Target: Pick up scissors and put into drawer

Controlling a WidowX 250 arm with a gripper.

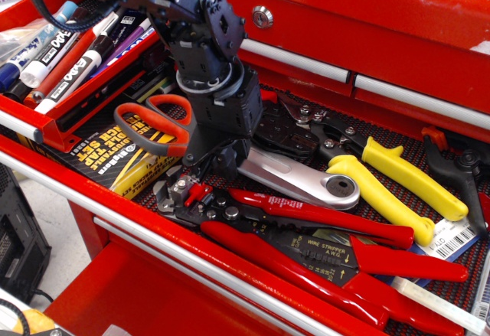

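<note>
The scissors (153,125) lie with their orange-red loop handles over a yellow-and-black boxed set (122,160) at the left end of the wide black-lined drawer (398,133). Their blades run right, under the black arm, and are hidden there.

The arm descends from the upper left, its stacked black joints leaning down and to the right. The claw (210,158) sits low at the scissors' pivot end, just right of the handles. The arm's body covers the fingertips, so it cannot be told how far the claw is spread or whether it grips the scissors.

Just beside the claw on the right lies a silver folding saw (302,183), its round pivot pointing right. In front of it are red-handled pliers (306,213) and a wire stripper (329,263). Yellow-handled pliers (398,179) lie further right.

The narrower red drawer (46,125) stands at upper left, with marker pens (65,64) lying in it, well apart from the claw.
</note>
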